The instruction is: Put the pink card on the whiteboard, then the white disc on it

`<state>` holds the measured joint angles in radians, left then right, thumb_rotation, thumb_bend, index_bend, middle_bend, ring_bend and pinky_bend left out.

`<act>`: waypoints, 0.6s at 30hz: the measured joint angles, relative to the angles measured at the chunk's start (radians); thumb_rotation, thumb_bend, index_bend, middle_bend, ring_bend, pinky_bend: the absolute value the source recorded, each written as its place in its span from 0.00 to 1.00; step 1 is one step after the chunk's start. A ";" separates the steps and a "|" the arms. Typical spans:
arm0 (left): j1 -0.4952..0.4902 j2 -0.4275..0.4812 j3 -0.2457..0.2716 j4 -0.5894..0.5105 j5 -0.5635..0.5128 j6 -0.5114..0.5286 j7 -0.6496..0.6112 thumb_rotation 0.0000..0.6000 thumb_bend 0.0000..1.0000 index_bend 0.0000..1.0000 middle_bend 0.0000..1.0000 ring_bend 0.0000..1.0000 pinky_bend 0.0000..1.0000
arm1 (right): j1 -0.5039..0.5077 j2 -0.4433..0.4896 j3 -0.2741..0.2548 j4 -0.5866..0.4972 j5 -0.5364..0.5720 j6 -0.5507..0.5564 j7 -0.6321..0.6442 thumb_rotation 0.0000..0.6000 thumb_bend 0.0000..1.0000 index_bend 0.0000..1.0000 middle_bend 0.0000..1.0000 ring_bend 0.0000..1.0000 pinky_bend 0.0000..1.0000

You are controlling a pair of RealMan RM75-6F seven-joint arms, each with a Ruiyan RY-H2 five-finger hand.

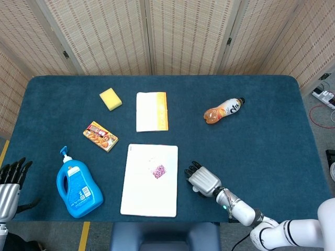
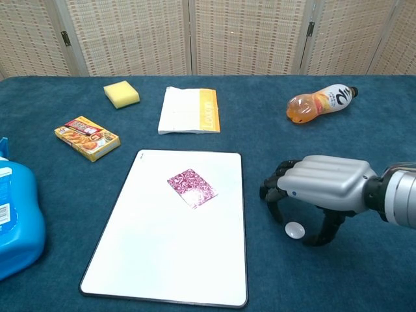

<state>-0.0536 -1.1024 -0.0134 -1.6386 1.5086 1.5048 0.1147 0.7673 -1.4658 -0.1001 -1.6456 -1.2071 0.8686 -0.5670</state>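
We found the pink card lying flat on the whiteboard, a little above its middle. The white disc lay on the blue table just right of the board's edge, not on the card. Our right hand hung palm-down directly over the disc, its fingers curled downward and spread on the side toward the board, the thumb planted on the cloth on the other side. The disc sat between thumb and fingers, and no fingertip plainly touched it, so the hand held nothing. From the head camera the disc was partly hidden under the hand.

Our left hand showed only in the head view, at the near left edge of the table, fingers straight, apart and empty.

A blue detergent bottle lay left of the board, with a snack box, a yellow sponge, a booklet and an orange drink bottle farther back.
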 measured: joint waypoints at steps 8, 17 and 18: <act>0.002 -0.002 0.001 0.009 -0.001 -0.001 -0.011 1.00 0.13 0.06 0.00 0.00 0.00 | -0.002 -0.011 0.008 0.006 0.016 -0.010 -0.024 1.00 0.29 0.45 0.22 0.16 0.08; 0.004 -0.004 0.001 0.016 0.000 0.000 -0.018 1.00 0.13 0.06 0.00 0.00 0.00 | -0.006 -0.019 0.018 0.009 0.032 -0.013 -0.041 1.00 0.29 0.48 0.23 0.17 0.08; 0.004 -0.004 0.001 0.016 0.000 0.000 -0.019 1.00 0.13 0.06 0.00 0.00 0.00 | -0.006 -0.020 0.019 0.009 0.033 -0.012 -0.043 1.00 0.29 0.48 0.23 0.17 0.08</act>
<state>-0.0498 -1.1061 -0.0124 -1.6227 1.5085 1.5048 0.0962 0.7611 -1.4858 -0.0812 -1.6364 -1.1744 0.8561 -0.6100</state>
